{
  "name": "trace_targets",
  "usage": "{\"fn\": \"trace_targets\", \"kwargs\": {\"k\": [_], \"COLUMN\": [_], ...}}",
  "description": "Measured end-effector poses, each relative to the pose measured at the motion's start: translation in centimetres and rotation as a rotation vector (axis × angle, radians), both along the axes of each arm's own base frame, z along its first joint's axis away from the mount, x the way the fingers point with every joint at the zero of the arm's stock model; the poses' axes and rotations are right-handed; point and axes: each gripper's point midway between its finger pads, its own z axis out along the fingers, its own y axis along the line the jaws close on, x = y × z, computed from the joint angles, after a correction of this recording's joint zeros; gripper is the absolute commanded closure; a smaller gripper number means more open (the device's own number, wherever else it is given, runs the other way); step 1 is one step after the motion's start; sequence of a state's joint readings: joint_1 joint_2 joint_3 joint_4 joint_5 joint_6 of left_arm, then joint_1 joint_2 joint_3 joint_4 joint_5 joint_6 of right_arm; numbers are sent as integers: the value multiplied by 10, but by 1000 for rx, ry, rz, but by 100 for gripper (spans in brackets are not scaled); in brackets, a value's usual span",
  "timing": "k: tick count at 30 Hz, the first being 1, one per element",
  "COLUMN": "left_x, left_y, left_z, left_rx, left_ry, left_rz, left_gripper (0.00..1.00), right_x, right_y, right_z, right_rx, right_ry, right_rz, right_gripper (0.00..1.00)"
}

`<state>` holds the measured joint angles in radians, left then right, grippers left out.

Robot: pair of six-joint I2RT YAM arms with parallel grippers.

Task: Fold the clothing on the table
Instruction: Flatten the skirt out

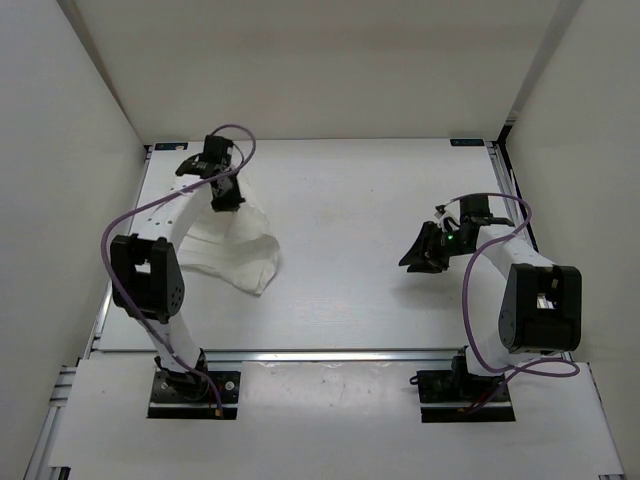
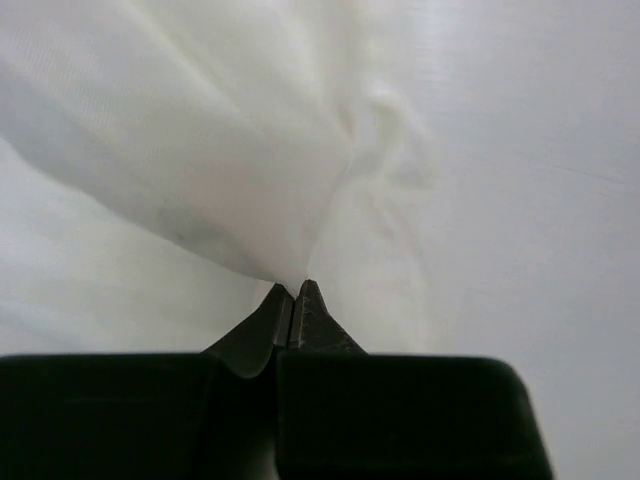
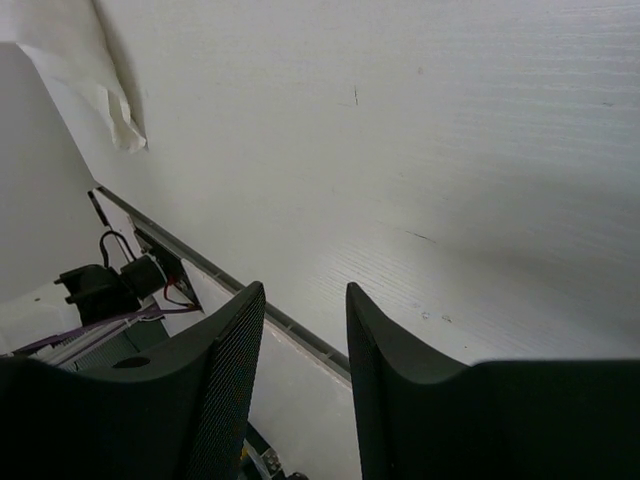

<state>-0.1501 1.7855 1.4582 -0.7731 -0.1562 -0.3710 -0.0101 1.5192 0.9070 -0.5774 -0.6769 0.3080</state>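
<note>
1. Black fingertips of the left end effector [image 2: 294,295] are seen lowest in the left wrist view. They are pressed together, with a thin edge of the clothing [image 2: 230,150] pinched between them.
2. From that pinch the white fabric is seen fanning outward in soft, half-sheer folds. This suggests that this part is drawn up off the bench rather than lying flat.
3. In the top view the clothing [image 1: 240,255] is found on the left part of the bench [image 1: 360,200], partly hidden by the left arm. Its far portion is gathered to a peak at the left end effector [image 1: 226,196], and a pointed corner is spread toward the near edge.
4. The right end effector [image 1: 425,255] is held over the right side of the bench, well apart from the clothing. In its own wrist view [image 3: 305,300] the fingers are set apart and nothing is held between them.
5. The task is judged to be at an early stage: one edge is gripped, the garment is rumpled, and no flat, squared fold can be seen.
6. Nearly all the work is judged to remain. The gripped edge is yet to be carried across and laid down, and further folds are probably needed. The right arm is not yet engaged.
</note>
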Motion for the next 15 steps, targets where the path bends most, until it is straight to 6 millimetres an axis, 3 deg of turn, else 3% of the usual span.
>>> {"fn": "trace_targets", "kwargs": {"k": [2,4,5,8,9,10,11,12,13,15], "left_x": [7,2,-4,-34,-42,-52,-60,-69,-75,-82], "left_y": [-42,-101,-126,-229,-253,-280,-307,-335,-350,-367], "left_z": [34,66,76,94,95,96,94,92,89,81], "left_rx": [-67,-140,-167,-284,-316,-356,-393,-439,-466,-515], "left_ry": [-67,-116,-126,-106,-98,-82,-74,-66,-57,-33], "left_rz": [-119,-287,-360,-640,-703,-768,-831,-889,-912,-920], "left_gripper": [100,100,100,100,93,80,55,49,42,14], "right_x": [0,0,0,0,0,0,0,-1,-1,-1], "right_y": [0,0,-1,-2,-3,-3,-4,-5,-6,-7], "right_z": [0,0,0,0,0,-1,-1,-1,-1,1], "right_rx": [0,0,-1,-1,-2,-3,-5,-7,-9,-12], "right_ry": [0,0,0,4,5,7,10,14,15,11], "right_rz": [1,-1,-2,-7,-9,-10,-14,-17,-20,-24], "right_gripper": [57,56,56,56,56,56,56,56,56,56]}}
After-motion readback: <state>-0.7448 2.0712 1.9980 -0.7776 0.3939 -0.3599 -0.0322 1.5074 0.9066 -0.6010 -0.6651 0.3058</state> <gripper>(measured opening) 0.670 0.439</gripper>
